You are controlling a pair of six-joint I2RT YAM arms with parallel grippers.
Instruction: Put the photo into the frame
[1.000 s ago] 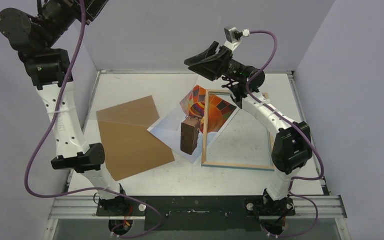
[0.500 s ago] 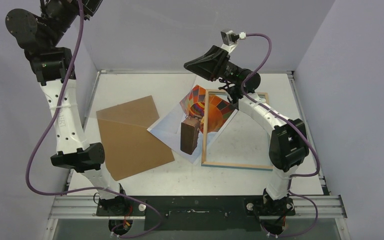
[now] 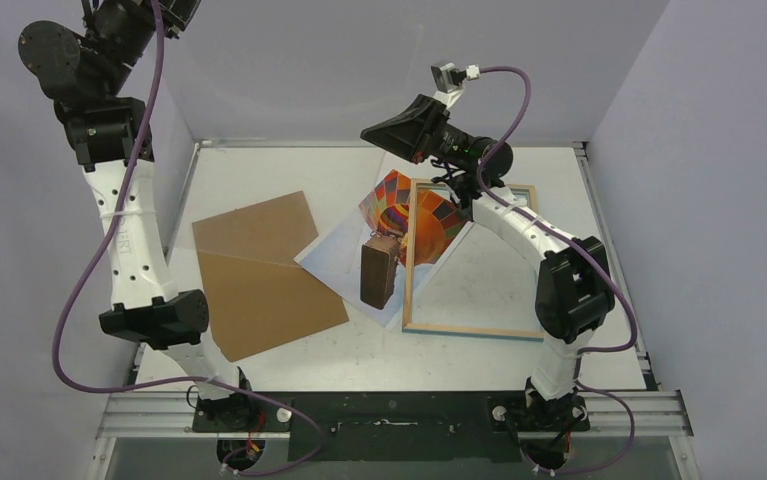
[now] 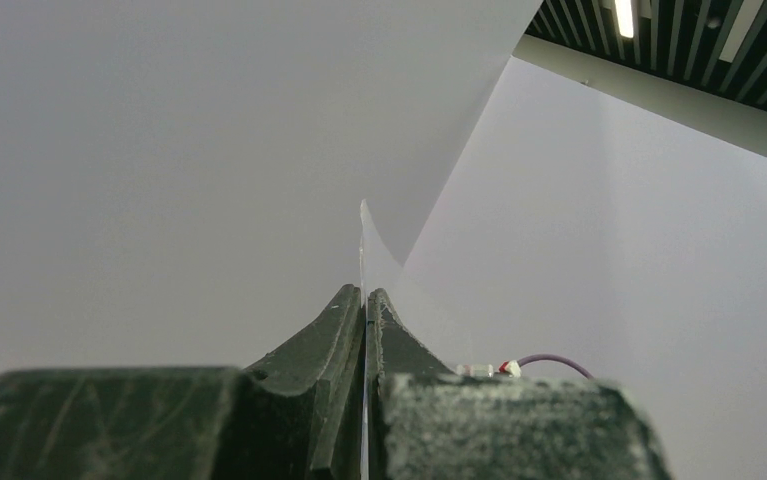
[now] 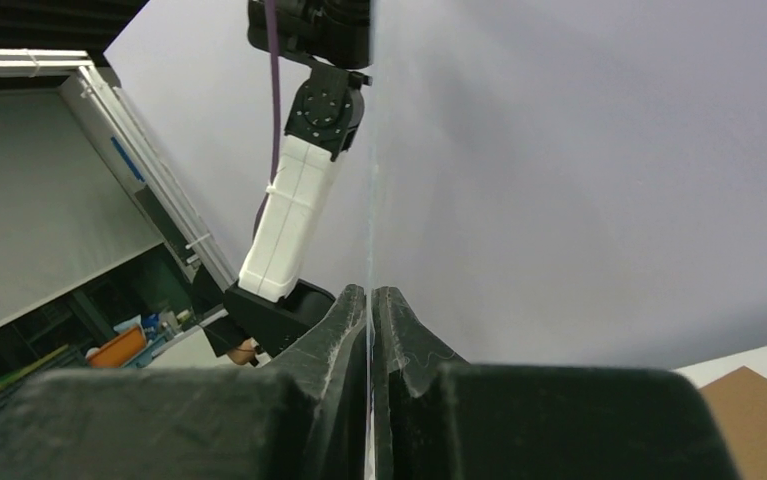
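The photo [image 3: 344, 255], a hot-air balloon print, lies flat at the table's middle, with its right part under the left rail of the frame [image 3: 474, 330]. The frame lies to its right, wood-coloured side up. Both arms are raised above the table with a thin clear sheet [image 3: 279, 110] between them. My left gripper [image 4: 364, 292] is shut on one edge of the sheet [image 4: 362, 250], high at the back left. My right gripper [image 5: 369, 290] is shut on the opposite edge [image 5: 371, 200]; in the top view it [image 3: 364, 132] hangs above the photo's far corner.
A plain brown backing board [image 3: 259, 290] lies flat left of the photo. Grey walls close in the table at the back and both sides. The left arm's elbow [image 3: 154, 318] hangs over the board's near left corner.
My right gripper has closed onto the edge of the clear sheet and shifted slightly left. The left gripper stayed shut on the sheet; photo, frame and board have not moved.
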